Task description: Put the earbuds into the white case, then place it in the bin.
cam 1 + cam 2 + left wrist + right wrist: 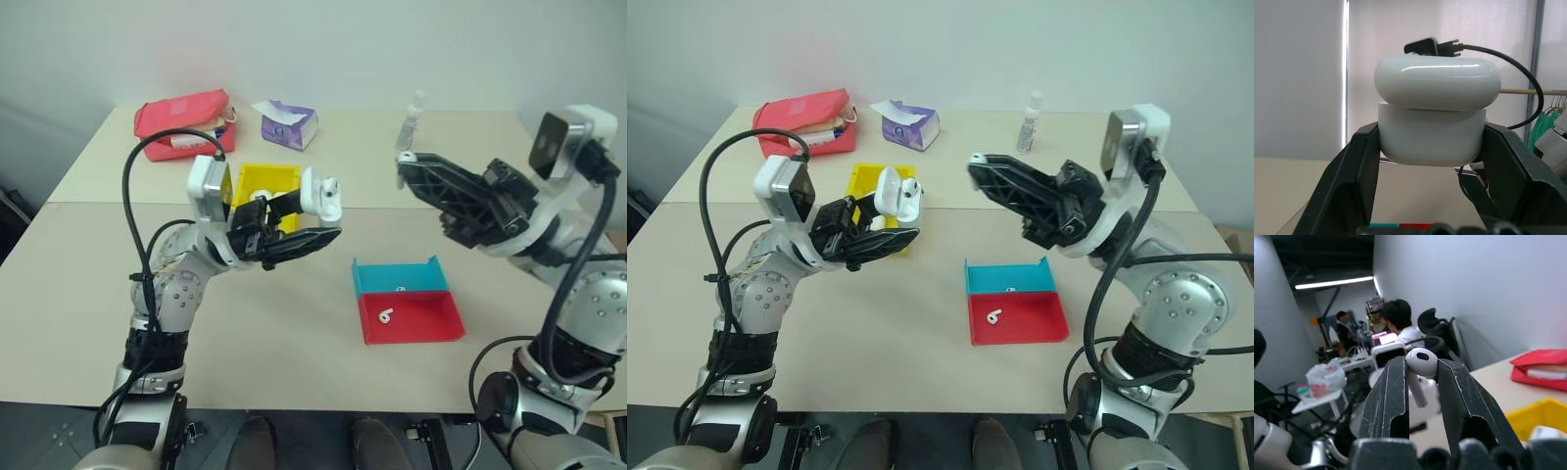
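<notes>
Though tiny between right hand (1420, 382) fingers, 1 earbud (1419, 367), stem half hidden.

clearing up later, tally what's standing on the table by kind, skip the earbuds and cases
trays: 2, red and blue
bin: 1
pouch: 1
tissue pack: 1
bottle: 1
total: 6

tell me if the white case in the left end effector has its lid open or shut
Open. The white case sits clamped in the left end effector with its lid flipped up and back from the body, a gap showing between them.
</notes>
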